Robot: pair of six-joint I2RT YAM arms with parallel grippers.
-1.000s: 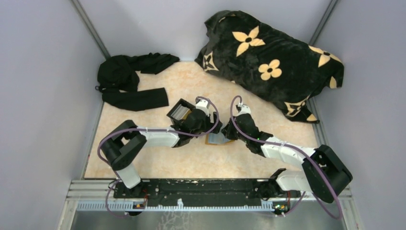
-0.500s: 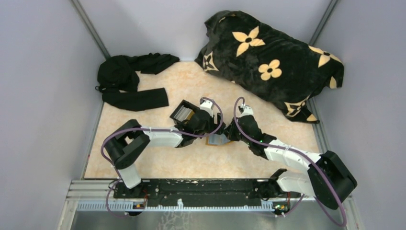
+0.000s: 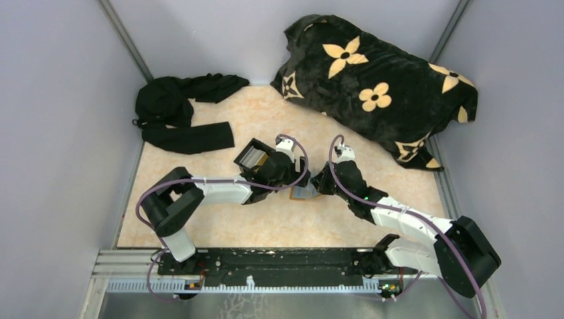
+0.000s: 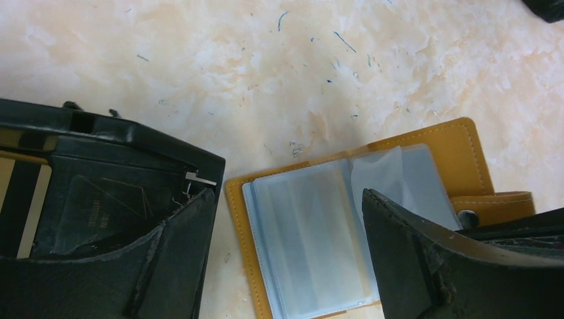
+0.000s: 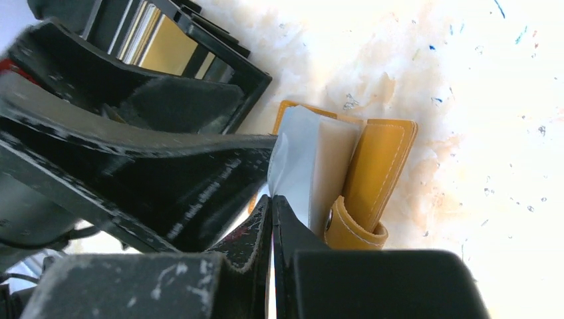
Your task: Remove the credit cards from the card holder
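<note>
1. Left gripper [image 4: 287,199]: jaws wide apart, empty, one finger on either side of the sleeve stack, low over the holder.
2. Right gripper [image 5: 272,199]: jaws pressed fully together, tips against the lower edge of a raised clear leaf [image 5: 292,159]. Cannot tell whether the leaf is pinched.
3. Holder [image 4: 459,143]: orange-tan, stitched edge, lying open and flat at mid-table between the two grippers. Strap [image 4: 495,206] with a metal snap curled at its right side.
4. Cards [image 4: 306,232]: pale grey-blue, inside the clear sleeves, none out of the holder.
5. Box [image 4: 100,199]: black, open-topped, just beside the holder's left edge. Touching or not, cannot tell.
6. Table [image 3: 266,226]: marbled peach top, grey walls left, right and far. Bare stretch between holder and arm bases, another beyond the holder.
7. Garment [image 3: 179,113]: black, crumpled, far-left corner, well apart from the holder.
8. Blanket [image 3: 379,86]: black with tan flowers, heaped in the far-right corner, near the right wall.
</note>
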